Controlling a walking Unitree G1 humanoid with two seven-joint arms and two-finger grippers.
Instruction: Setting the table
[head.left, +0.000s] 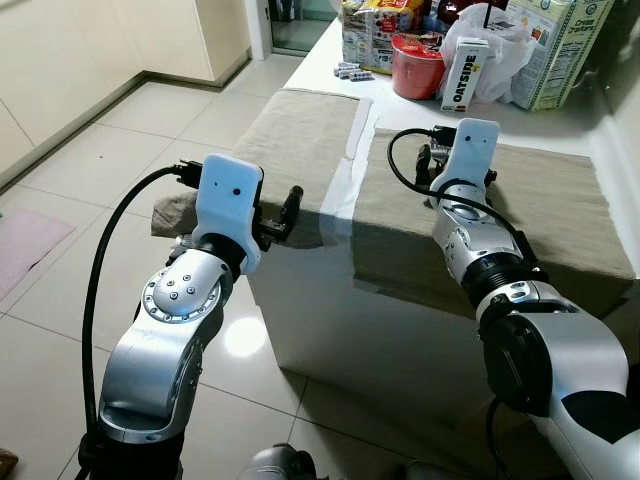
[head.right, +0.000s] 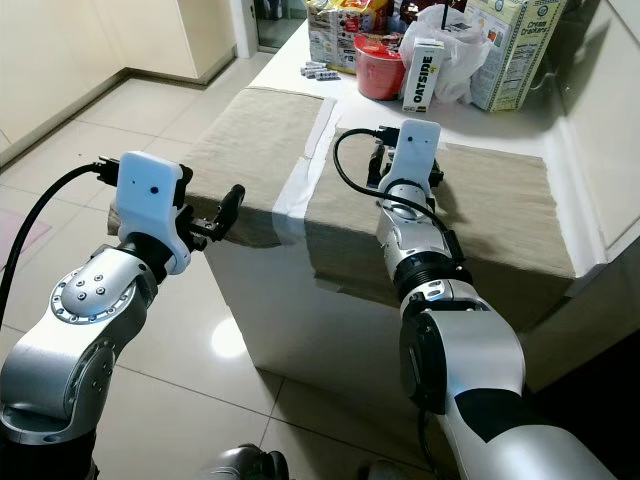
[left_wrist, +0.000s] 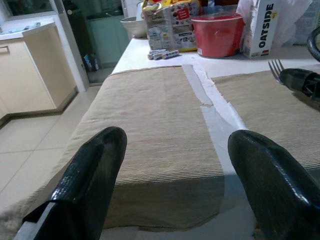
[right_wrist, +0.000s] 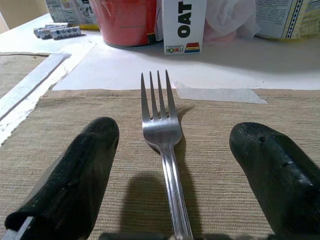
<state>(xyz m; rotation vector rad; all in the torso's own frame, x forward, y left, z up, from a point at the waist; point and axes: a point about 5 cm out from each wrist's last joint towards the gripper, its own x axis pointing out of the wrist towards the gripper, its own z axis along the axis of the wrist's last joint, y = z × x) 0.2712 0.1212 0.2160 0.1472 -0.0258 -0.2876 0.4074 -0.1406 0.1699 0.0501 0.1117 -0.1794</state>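
Two beige woven placemats lie side by side on a white table, the left one and the right one. My left gripper is open at the left mat's near edge, above the tabletop, nothing between its fingers. My right gripper is open low over the right mat. A silver fork sits midway between its spread fingers, tines pointing away from the wrist toward the back of the table. The fork's tines also stick out past the right gripper in the left wrist view.
At the table's far end stand a red bowl, an Oatside carton, a white plastic bag, a tall box, a snack pack and several batteries. Tiled floor spreads left; a wall runs along the table's right side.
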